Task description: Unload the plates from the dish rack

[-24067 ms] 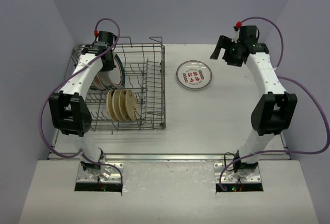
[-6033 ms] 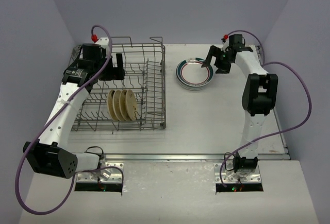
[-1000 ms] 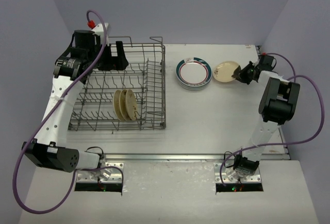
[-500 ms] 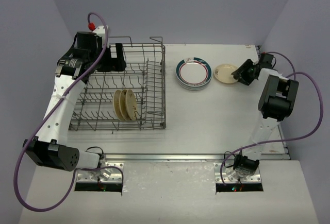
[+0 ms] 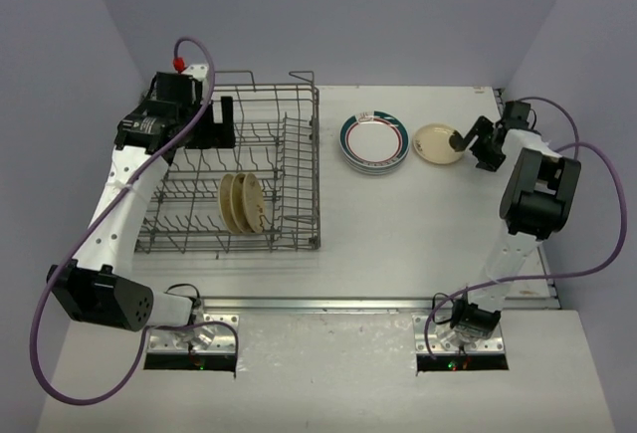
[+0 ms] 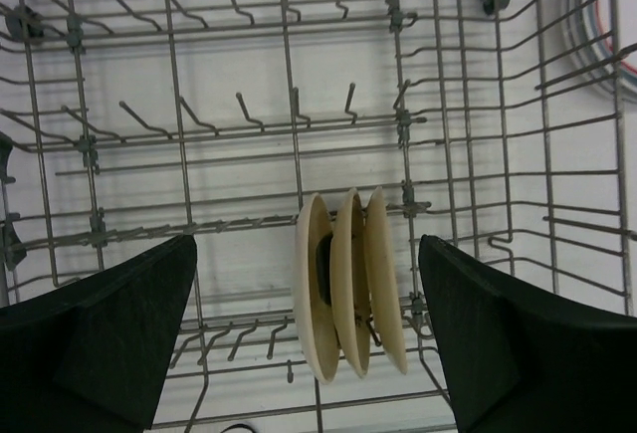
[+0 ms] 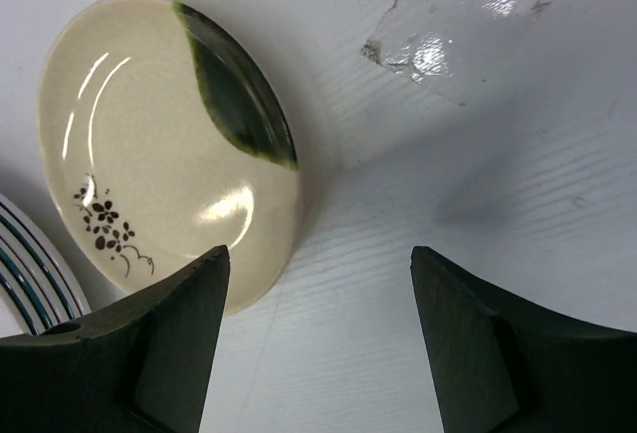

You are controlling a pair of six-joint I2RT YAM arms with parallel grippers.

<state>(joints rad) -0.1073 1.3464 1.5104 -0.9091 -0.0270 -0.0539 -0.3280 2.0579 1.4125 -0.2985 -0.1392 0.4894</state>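
Three tan plates (image 6: 348, 294) stand on edge, packed close together between the tines on the near side of the rack (image 5: 317, 169), which takes up the left half of the desk (image 5: 398, 224). We see them from the left wrist, framed in the gap of the left pincer (image 6: 307, 249). It hangs above the rack pointing down, jaws spread wide and gripping nothing. The other rows of tines in that view carry no plates.

To the right of the rack, the banded plates (image 5: 375, 141) lie in a flat stack on the desk, their rims ringed in green and red. Just beside the stack, apart from it, lies the flowered plate (image 7: 169, 154), cream-tan with a dark green swatch at one edge and a small dark sprig painted near the other. It lies flat on the desk.

The right pincer (image 7: 318, 264) sits low at the side of that plate away from the stack, its jaws wide and empty. One finger (image 7: 129, 353) overlaps the plate's rim in the wrist view, and we cannot tell whether it touches. The other finger stands clear over bare desk. A glossy patch (image 7: 448, 55) shines on the desk surface beyond the plate.
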